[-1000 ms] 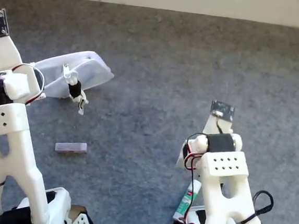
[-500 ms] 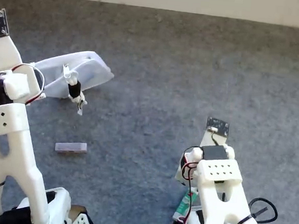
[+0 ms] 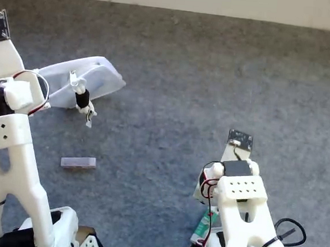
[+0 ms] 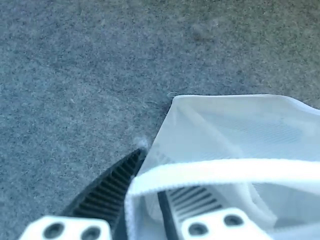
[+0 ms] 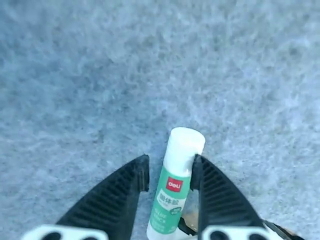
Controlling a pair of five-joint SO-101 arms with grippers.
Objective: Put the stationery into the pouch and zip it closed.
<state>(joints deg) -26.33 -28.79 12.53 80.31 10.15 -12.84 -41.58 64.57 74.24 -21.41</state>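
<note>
A white translucent pouch lies at the table's far left, a white thing with a black band at its front edge. My left gripper is shut on the pouch's white rim, and the fabric runs between the black fingers. A green glue stick with a white cap lies on the carpet between the fingers of my right gripper. That gripper is open and straddles it, with a sliver of carpet showing on one side. From above, the glue stick peeks out under the right arm.
A small grey eraser-like block lies on the carpet between the pouch and the left arm's base. Grey carpet covers the table, with free room across the middle and the far right.
The right arm pulled back toward its base and dropped lower over the glue stick, then held still. The left arm and the pouch have not moved.
</note>
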